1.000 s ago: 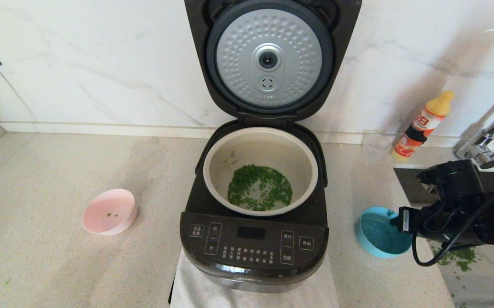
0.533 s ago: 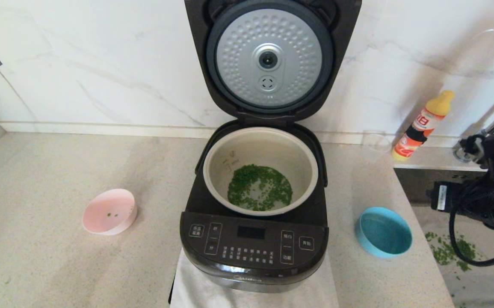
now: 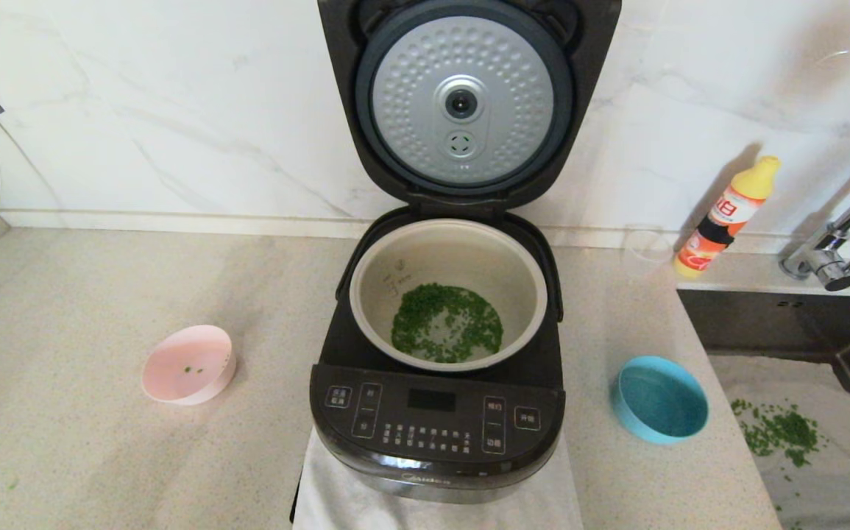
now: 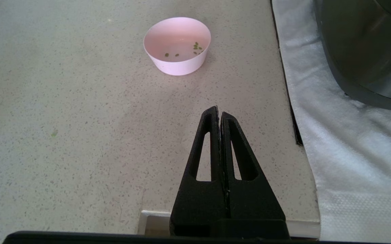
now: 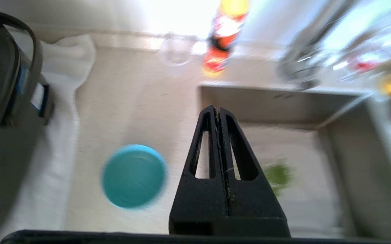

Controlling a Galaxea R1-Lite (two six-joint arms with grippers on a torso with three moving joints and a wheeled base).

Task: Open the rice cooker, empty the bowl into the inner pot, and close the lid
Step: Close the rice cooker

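The black rice cooker (image 3: pixel 436 427) stands in the middle of the counter with its lid (image 3: pixel 461 103) raised upright, the dimpled silver underside showing. The inner pot (image 3: pixel 448 243) holds green bits at its bottom. A pink bowl (image 3: pixel 188 364) with a few green bits sits left of the cooker; it also shows in the left wrist view (image 4: pixel 177 45). An empty blue bowl (image 3: pixel 660 400) sits right of it, and shows in the right wrist view (image 5: pixel 133 175). My left gripper (image 4: pixel 218 112) is shut and empty above the counter near its front edge. My right gripper (image 5: pixel 217 110) is shut and empty, up above the sink's edge.
A sink (image 3: pixel 800 471) at the right has spilled green bits (image 3: pixel 776 430) in it. An orange-and-yellow bottle (image 3: pixel 726 217) and a clear cup (image 3: pixel 647 246) stand by the wall, a tap (image 3: pixel 833 258) behind the sink. A white cloth (image 3: pixel 336 500) lies under the cooker.
My right arm has pulled back from the blue bowl, rightward and up, and has left the head view. The blue bowl stays on the counter. Nothing else moved.
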